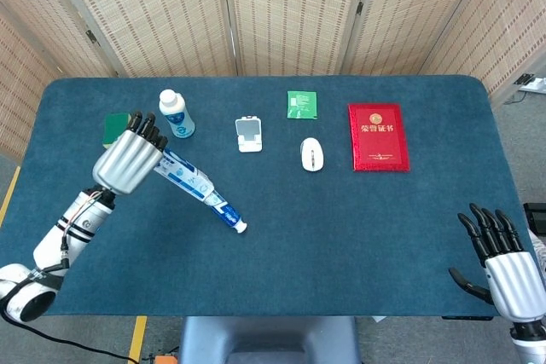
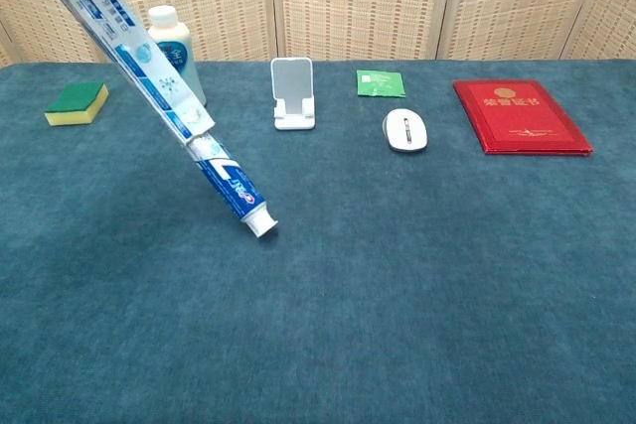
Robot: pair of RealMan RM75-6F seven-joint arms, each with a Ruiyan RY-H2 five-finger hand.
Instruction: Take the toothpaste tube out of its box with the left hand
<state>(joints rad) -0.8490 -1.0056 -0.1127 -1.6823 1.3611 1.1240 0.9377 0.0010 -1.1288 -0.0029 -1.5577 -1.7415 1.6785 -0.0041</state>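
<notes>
Right hand (image 1: 503, 262) is hanging off the near right corner of the table (image 1: 341, 245), fingers spread, holding nothing.

Toothpaste tube (image 2: 235, 195) is sticking partway out of the lower end of its box (image 2: 129, 47), cap end touching the blue tabletop in the near left part; the upper part of the tube is hidden inside the box. Box is tilting steeply, upper end raised toward the left edge. Left hand (image 1: 128, 159) is gripping that raised end, fingers wrapped around the box; in the chest view only a sliver of the hand is showing at the top left corner.

Green and yellow sponge (image 2: 77, 102) is lying near the far left corner. White bottle (image 2: 171, 57) is standing upright just right of it, partly behind the box in the chest view. White phone stand (image 2: 293, 96), white mouse (image 2: 404, 130) and green packet (image 2: 380, 82) are sitting along the middle toward the far edge. Red booklet (image 2: 521, 116) is lying flat toward the far right.
</notes>
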